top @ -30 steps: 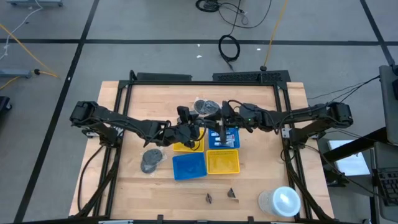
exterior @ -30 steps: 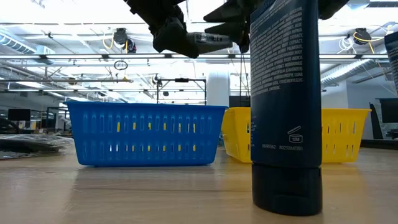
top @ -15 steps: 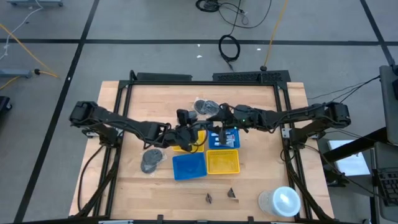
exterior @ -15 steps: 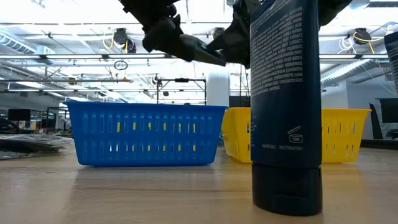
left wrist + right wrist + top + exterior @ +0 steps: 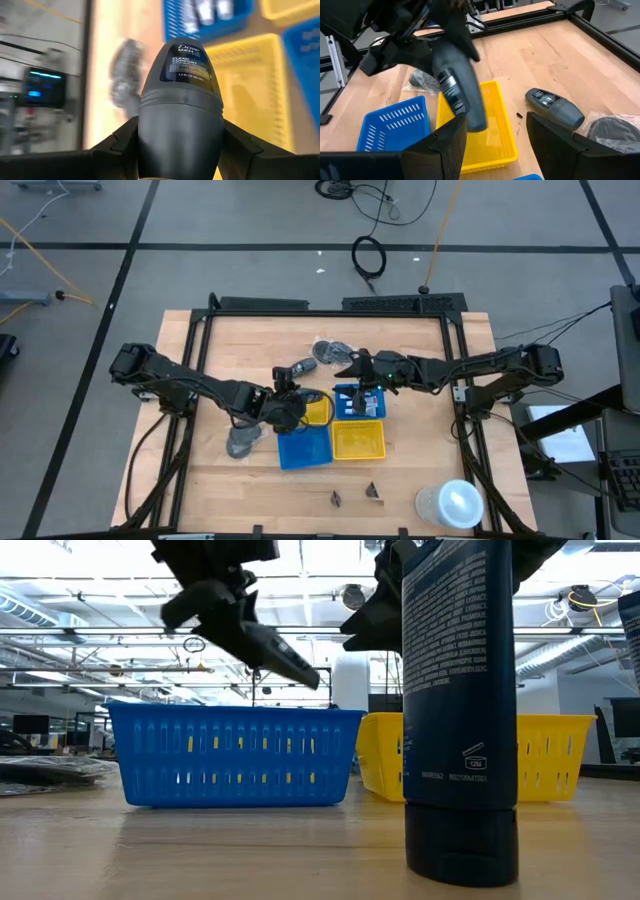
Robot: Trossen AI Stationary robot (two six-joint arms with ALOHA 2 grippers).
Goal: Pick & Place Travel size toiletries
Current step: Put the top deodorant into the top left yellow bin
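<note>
Transfer step, judged mid-carry: the left gripper point(image 5: 180, 155) is clamped on a dark grey deodorant stick point(image 5: 181, 95), held tilted above the yellow tray point(image 5: 318, 413). Just beyond, the white travel-size tubes point(image 5: 362, 402) lie in the far blue tray point(image 5: 346, 391), with the right gripper point(image 5: 496, 136) hovering there, jaws spread and empty. The next move probably calls for lowering the stick into a tray before letting go.

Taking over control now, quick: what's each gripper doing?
Left gripper: shut on the dark grey deodorant stick, carried above the baskets.
Right gripper: open, empty, above the far blue basket.
</note>
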